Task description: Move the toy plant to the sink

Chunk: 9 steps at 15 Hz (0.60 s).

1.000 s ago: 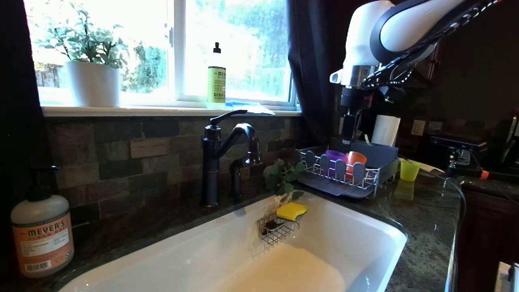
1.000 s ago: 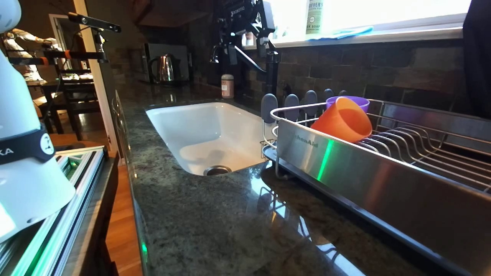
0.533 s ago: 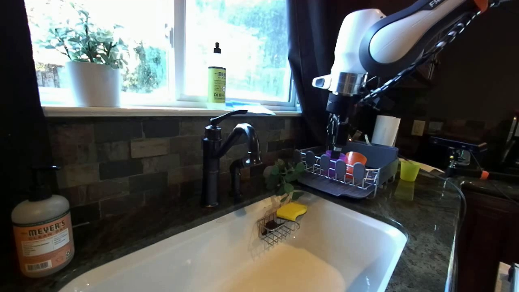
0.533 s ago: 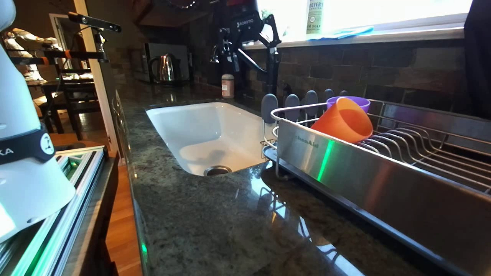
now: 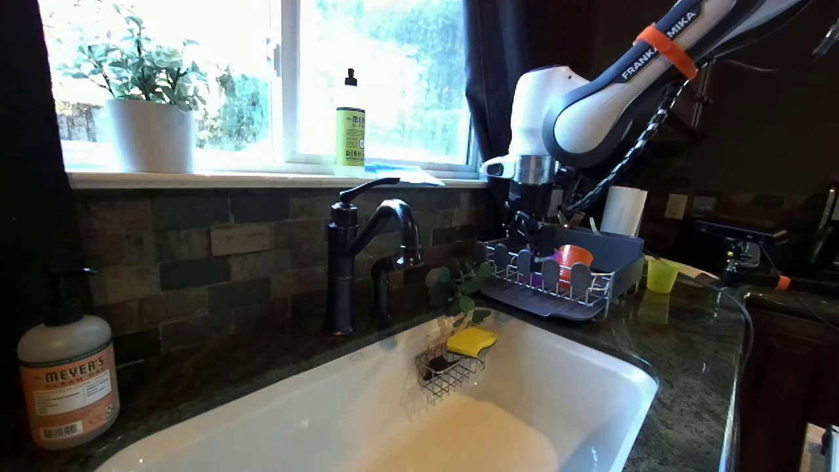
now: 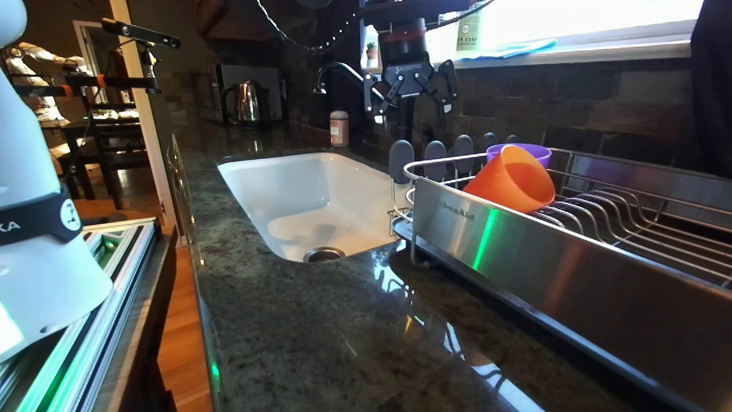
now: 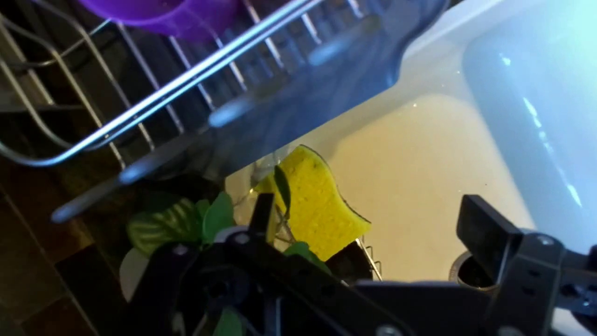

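The toy plant (image 5: 462, 288), a sprig of dark green leaves, is at the sink's back corner beside the dish rack, some leaves hanging over the sink edge. In the wrist view its leaves (image 7: 218, 217) show beyond and under the left finger; the arm's parts hide much of it. It is hidden in an exterior view. The white sink (image 5: 564, 354) also shows in the wrist view (image 7: 401, 154) and in an exterior view (image 6: 297, 183). My gripper (image 7: 373, 221) is open and empty, pointing down above the plant and sponge. It also shows in both exterior views (image 5: 531, 242) (image 6: 410, 114).
A yellow sponge (image 7: 317, 205) lies in a wire caddy (image 5: 452, 375) below the plant. The dish rack (image 6: 549, 263) with purple (image 6: 520, 151) and orange (image 6: 512, 177) cups stands close by. The black faucet (image 5: 341, 275) rises behind the sink.
The gripper has come down and moved leftward towards the plant in an exterior view, and it has turned so both spread fingers show. The plant, sponge and cups have not moved.
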Available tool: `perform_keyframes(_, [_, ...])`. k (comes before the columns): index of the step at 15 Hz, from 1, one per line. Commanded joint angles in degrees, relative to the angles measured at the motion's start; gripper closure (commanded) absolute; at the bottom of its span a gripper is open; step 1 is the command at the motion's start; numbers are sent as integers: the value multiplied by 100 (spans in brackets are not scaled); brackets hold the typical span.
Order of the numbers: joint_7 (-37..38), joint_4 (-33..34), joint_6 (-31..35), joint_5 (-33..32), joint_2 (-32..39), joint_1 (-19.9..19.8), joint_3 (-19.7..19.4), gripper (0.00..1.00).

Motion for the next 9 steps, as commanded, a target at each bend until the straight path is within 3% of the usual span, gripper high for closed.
perform_keyframes(1, [381,124,685,-334,256,-73,187,0])
perform_keyframes(2, [212,126,395,-375,202,-100,189,0])
perform_keyframes(5, [320,149,579,-366,255,-95,223,0])
perform_keyframes(9, [513,-190,1666,-200,224,-64,286,0])
